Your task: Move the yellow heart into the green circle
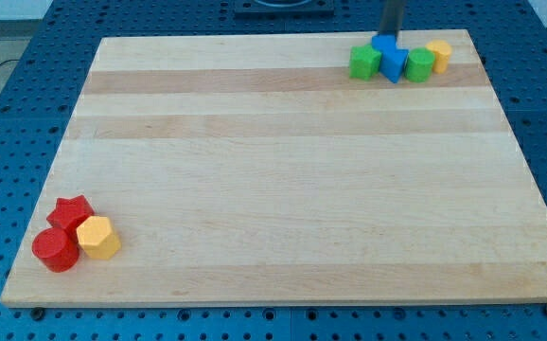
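The yellow heart (439, 54) sits near the board's top right corner. It touches the right side of the green circle (419, 65). My tip (390, 35) is at the view's top, just behind a blue block (392, 61), left of the green circle and about two block widths left of the yellow heart. Another green block (365, 62) stands left of the blue block. These blocks form a tight row.
A red star (71, 211), a red circle (56, 250) and a yellow hexagon (98, 237) are clustered at the bottom left corner of the wooden board (283, 189). Blue perforated table surrounds the board.
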You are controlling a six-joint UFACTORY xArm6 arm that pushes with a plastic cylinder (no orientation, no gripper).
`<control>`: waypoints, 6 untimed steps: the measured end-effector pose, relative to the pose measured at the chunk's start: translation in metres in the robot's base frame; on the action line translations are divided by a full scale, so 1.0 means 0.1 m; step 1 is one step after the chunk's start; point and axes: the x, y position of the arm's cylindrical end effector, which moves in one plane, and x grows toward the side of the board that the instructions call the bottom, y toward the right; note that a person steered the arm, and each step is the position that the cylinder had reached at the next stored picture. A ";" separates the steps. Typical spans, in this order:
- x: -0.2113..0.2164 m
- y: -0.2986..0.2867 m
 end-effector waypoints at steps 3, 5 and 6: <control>-0.36 0.06; -0.26 1.57; -0.15 1.21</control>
